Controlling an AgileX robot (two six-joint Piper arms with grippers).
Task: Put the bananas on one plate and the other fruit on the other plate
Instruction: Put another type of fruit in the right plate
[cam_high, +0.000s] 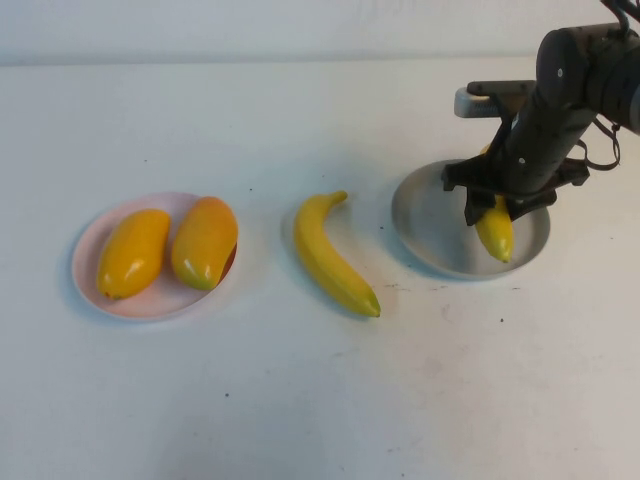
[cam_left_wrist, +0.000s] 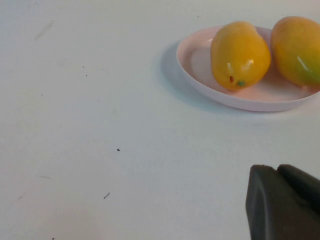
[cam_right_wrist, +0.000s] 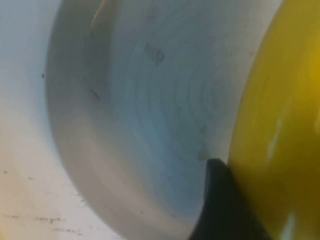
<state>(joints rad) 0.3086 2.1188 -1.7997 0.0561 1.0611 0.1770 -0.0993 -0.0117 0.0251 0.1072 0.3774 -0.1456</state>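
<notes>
High view shows me the right gripper (cam_high: 497, 208) low over the grey-blue plate (cam_high: 432, 222), its fingers straddling one banana (cam_high: 495, 232) whose end pokes out below them. The right wrist view puts one dark finger (cam_right_wrist: 220, 200) hard against the banana's yellow skin, with the plate's bowl spread out behind it. I read this as the moment of release, or just short of it: the jaws stand fairly wide around the fruit, and I cannot tell whether they grip it or merely flank it.

To finish well, I want the banana resting fully on the plate floor before I widen the jaws further, then a straight lift so neither finger drags the glossy fruit over the rim. It lies toward the near edge, so a sideways nudge could roll it off.

The second banana (cam_high: 333, 255) lies on the bare table (cam_high: 300, 400) between the two plates, touching neither; I judge it comes next.

The pink plate (cam_high: 90, 258) already holds both mango-like fruits (cam_high: 203, 243), side by side and touching. The left gripper (cam_left_wrist: 282, 202) is parked shut above the table near that plate, holding nothing.
</notes>
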